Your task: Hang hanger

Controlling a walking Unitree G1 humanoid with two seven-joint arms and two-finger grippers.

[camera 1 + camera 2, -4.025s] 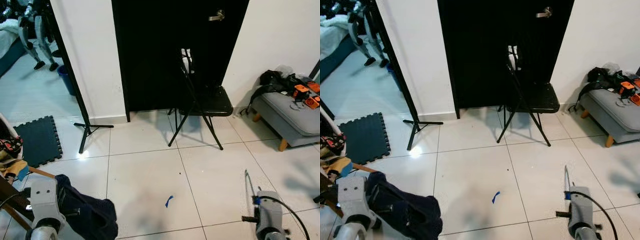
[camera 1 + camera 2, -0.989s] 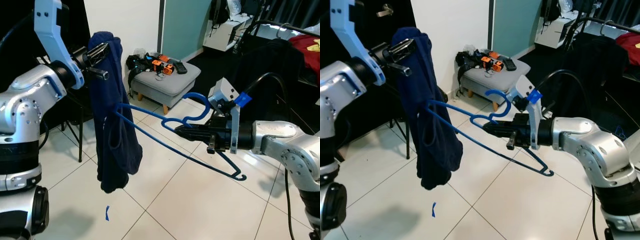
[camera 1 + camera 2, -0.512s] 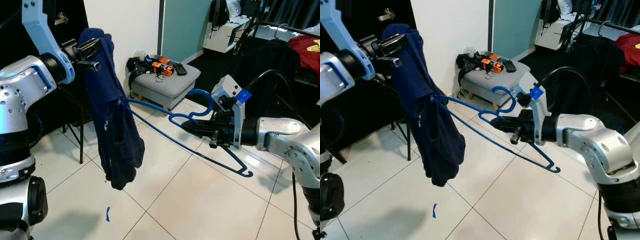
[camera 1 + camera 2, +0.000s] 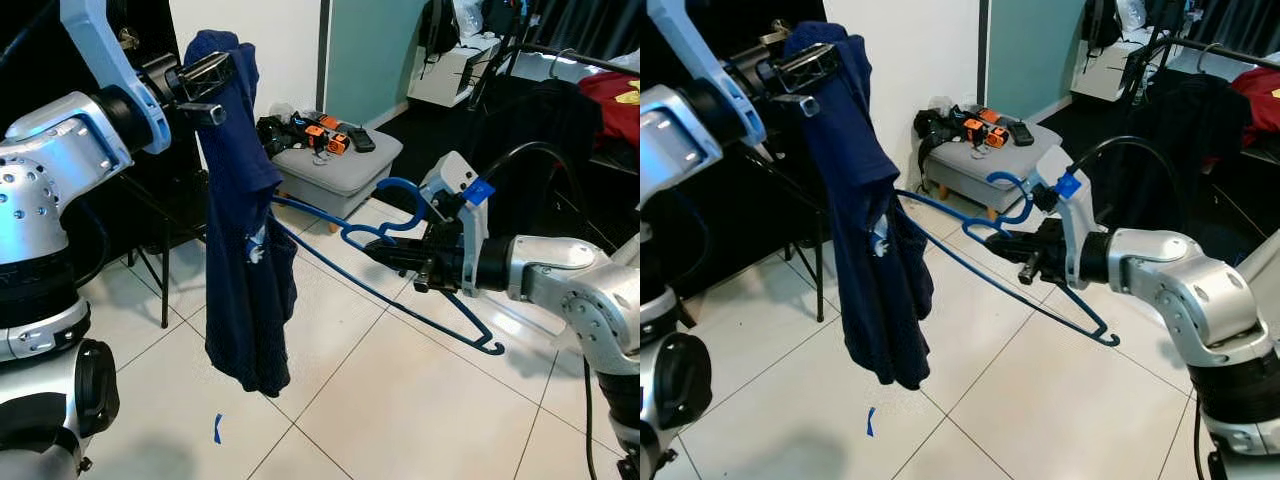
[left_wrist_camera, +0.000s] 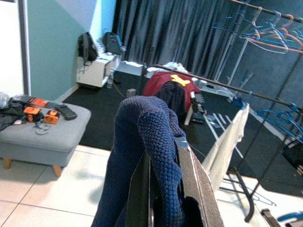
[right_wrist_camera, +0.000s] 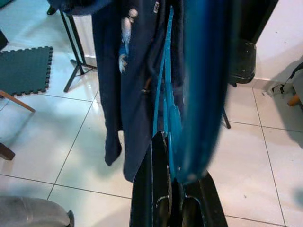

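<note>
1. the blue plastic hanger [image 4: 400,275] lies tilted across the middle of the left eye view, its hook curling up at centre right and its far arm reaching left into the navy knitted garment [image 4: 245,240].
2. the right gripper [image 4: 385,255], at centre right of the frame, has its black fingers clamped together on the hanger just below the hook; the lower arm of the hanger slants down to the right, free of the floor.
3. the garment hangs in the left half of the frame, its top bunched high at upper left, its hem above the white tiled floor [image 4: 400,400].
4. the left gripper [image 4: 205,80], at upper left, is pinched tight on the top of the garment; in the left wrist view the knit bulges up between the fingers [image 5: 191,175].
5. behind, at upper centre, a grey footstool [image 4: 335,165] carries orange and black items.
6. a small blue tape scrap [image 4: 217,428] lies on the floor at lower left.
</note>
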